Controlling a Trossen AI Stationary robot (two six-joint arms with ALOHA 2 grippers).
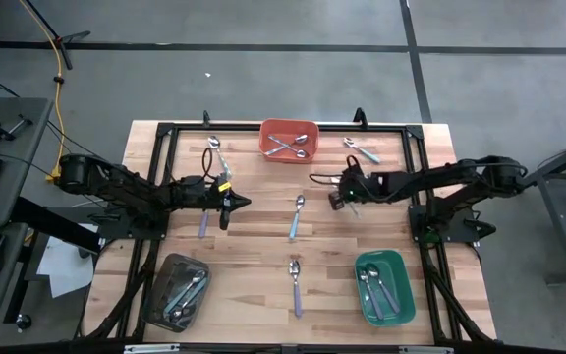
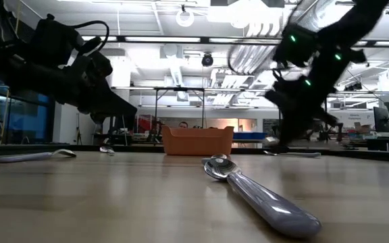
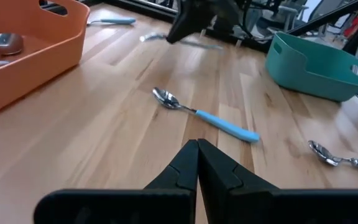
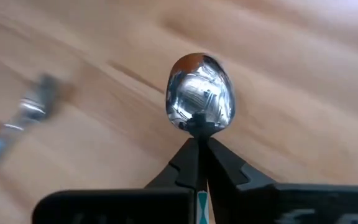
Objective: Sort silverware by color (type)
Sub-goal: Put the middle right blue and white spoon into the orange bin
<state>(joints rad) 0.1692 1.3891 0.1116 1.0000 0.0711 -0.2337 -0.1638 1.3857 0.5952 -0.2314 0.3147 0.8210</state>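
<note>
While the right pincer (image 1: 344, 196) hangs over the desk (image 1: 254, 241) between the orange tray (image 1: 289, 141) and the green tray (image 1: 382, 286) in the high view, its catch is hard to make out there. The left pincer (image 1: 234, 204) waits over the left half, pressed together and empty. Loose spoons lie about, among them a blue-handled spoon (image 1: 297, 216) at the middle.

From the low view, a lavender-handled spoon (image 2: 258, 194) lies nearest; the right arm hangs beyond it.

From the left wrist view, the closed tips point toward the blue-handled spoon.

From the right wrist view, the pincer pinches a spoon (image 4: 200, 101) at the neck, just below the bowl. That grip looks narrow, so I would lift gently, keep the spoon level, and confirm the handle colour before picking a tray.
</note>
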